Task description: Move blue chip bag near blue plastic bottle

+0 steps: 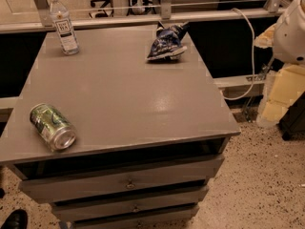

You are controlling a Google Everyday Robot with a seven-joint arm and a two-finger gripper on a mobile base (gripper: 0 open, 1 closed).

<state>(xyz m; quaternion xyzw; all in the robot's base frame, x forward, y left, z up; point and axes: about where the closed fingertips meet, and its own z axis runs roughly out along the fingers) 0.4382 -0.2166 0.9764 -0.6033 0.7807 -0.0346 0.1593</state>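
Observation:
The blue chip bag, dark blue foil with white patches, lies crumpled at the far right of the grey cabinet top. The blue plastic bottle, clear with a white cap and a white label, stands upright at the far left corner. The two are well apart, roughly the width of the top. My gripper shows at the right edge of the camera view. A white rounded part of my arm shows at the upper right edge, off to the right of the cabinet.
A green drink can lies on its side at the near left corner. The cabinet has drawers below. A white cable and the yellowish fingers of my gripper are to the right. A rail runs behind. A black shoe is at the bottom left.

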